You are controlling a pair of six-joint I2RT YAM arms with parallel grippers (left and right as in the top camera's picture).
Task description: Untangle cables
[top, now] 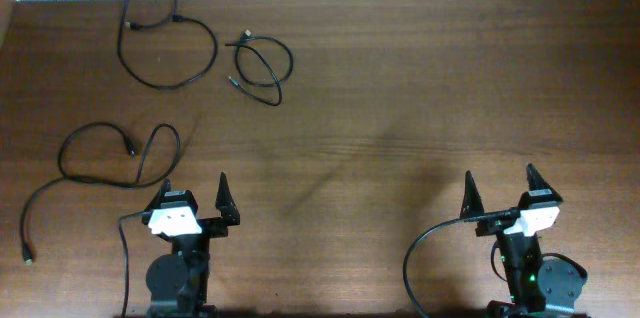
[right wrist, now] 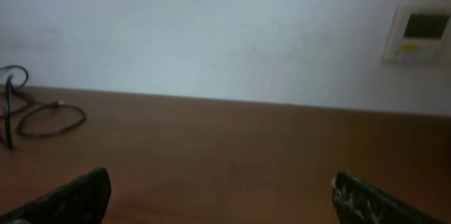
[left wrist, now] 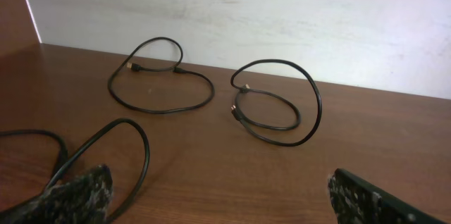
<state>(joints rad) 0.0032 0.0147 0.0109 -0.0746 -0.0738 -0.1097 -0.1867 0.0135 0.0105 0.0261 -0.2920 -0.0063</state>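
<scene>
Three thin black cables lie apart on the wooden table. In the overhead view one wide loop (top: 213, 50) sits at the far left, a small coil (top: 289, 58) lies to its right, and a long wavy cord (top: 130, 146) runs down the left side. My left gripper (top: 195, 184) stands open just right of that cord, holding nothing. My right gripper (top: 500, 174) is open at the near right, far from all cables. The left wrist view shows the far loop (left wrist: 162, 111), the coil (left wrist: 278, 60) and the near cord (left wrist: 144, 146) by my left gripper (left wrist: 218, 192). The right wrist view shows my right gripper (right wrist: 220, 196) and a cable (right wrist: 49, 135) far left.
A pale wall runs along the table's far edge, with a small wall panel (right wrist: 416, 34) at the right. The thicker black arm cables (top: 415, 258) hang by both bases at the near edge. A brown side panel (left wrist: 14, 13) closes the far left corner.
</scene>
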